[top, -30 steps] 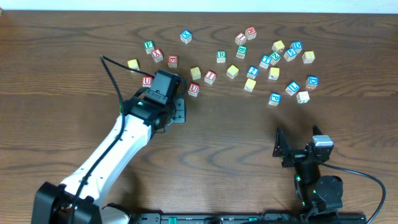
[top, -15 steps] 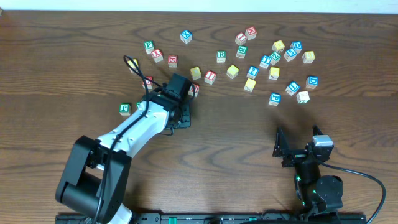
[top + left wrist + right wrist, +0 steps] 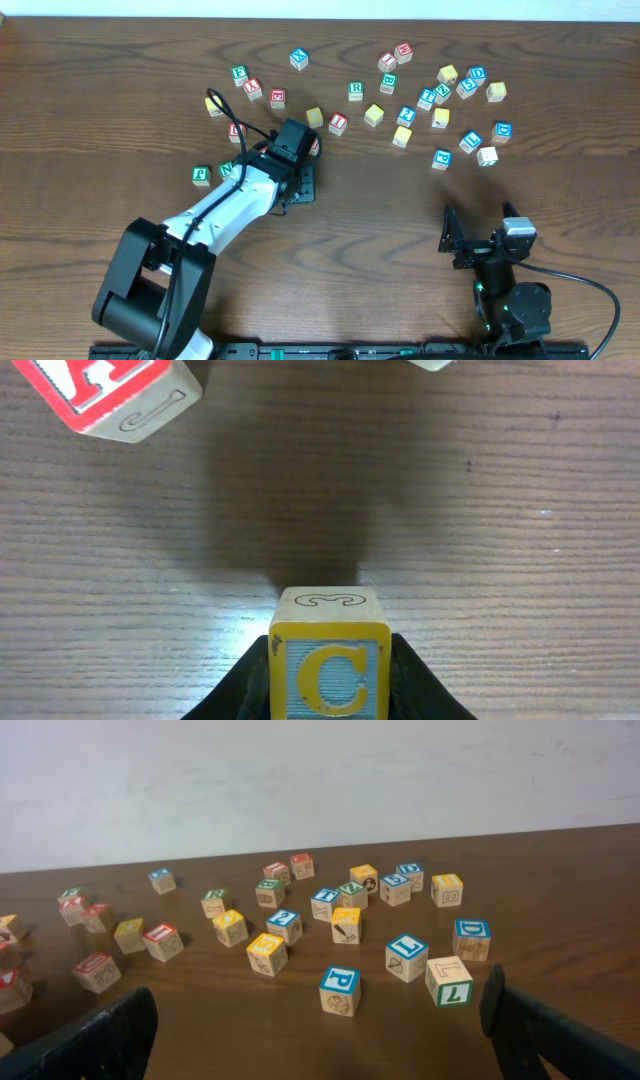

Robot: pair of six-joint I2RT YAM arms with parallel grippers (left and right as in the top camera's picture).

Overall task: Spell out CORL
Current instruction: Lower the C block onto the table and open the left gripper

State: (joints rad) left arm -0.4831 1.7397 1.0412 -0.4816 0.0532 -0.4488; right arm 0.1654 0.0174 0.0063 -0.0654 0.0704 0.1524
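My left gripper is shut on the yellow C cube, which stands upright between the black fingers just above the wood, left of centre. The green R cube lies in the scatter at the back. A blue-topped cube that reads like an L sits in the near right group. Which cube is the O I cannot tell. Near the front right, my right gripper rests wide open, nothing between its fingers.
Several letter cubes lie scattered across the back of the table. A red-lettered cube is just ahead and left of the held cube. Two green cubes sit left of the left arm. A blue P cube is nearest the right gripper.
The left arm has swung, and its gripper has shifted a little right and toward the front with the C cube. This uncovered two green cubes on its left. The right arm has not moved.
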